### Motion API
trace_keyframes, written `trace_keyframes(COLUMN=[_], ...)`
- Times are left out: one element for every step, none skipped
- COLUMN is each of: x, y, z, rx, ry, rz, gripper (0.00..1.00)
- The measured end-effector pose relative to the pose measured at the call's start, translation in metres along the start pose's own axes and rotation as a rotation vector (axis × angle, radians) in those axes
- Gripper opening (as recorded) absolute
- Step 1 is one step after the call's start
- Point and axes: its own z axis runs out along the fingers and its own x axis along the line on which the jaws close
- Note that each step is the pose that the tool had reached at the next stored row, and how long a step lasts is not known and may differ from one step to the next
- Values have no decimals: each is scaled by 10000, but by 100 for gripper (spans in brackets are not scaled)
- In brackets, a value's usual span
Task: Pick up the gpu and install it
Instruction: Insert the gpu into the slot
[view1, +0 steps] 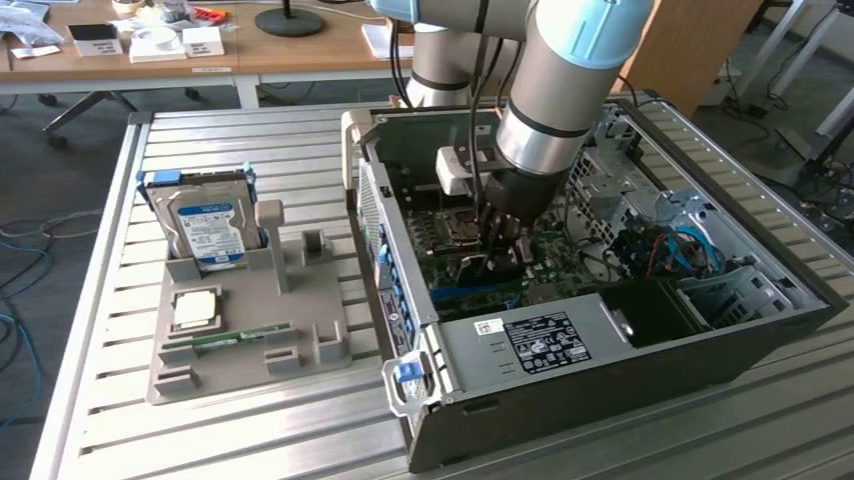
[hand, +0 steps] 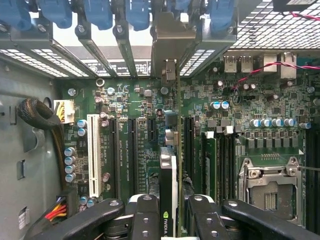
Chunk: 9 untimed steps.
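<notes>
The gpu (hand: 169, 165) shows edge-on in the wrist view, a thin dark card standing upright over the green motherboard (hand: 130, 100). Its silver bracket (hand: 172, 42) lies against the slot openings in the rear of the case. My gripper (hand: 170, 220) is shut on the card, one black finger (hand: 142, 217) on each side of it. In the exterior view the gripper (view1: 499, 252) reaches straight down into the open PC case (view1: 747, 330), and the dark gpu (view1: 483, 268) sits low at the board.
Left of the case in the exterior view, a grey fixture (view1: 300, 330) holds a hard drive (view1: 207, 225), a CPU (view1: 196, 308) and a RAM stick (view1: 240, 337). Around the card are a white PCI slot (hand: 93, 152), black slots, the CPU socket (hand: 270, 187) and a sleeved cable (hand: 37, 114).
</notes>
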Motion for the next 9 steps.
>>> trace_keyframes(x=[4,6,6,7,7,7,8,8,8], y=[0,0,0,0,0,1,1,1,2], z=[1,1,2,3,8,15,19,20,20], rx=[0,0,0,0,1,1,1,-1,-1], ry=[0,0,1,2,-1,-2,0,1,2], rz=[0,0,1,1,0,-1,-1,-1,0], gripper=[27,27,27,27,27,27,27,27,27])
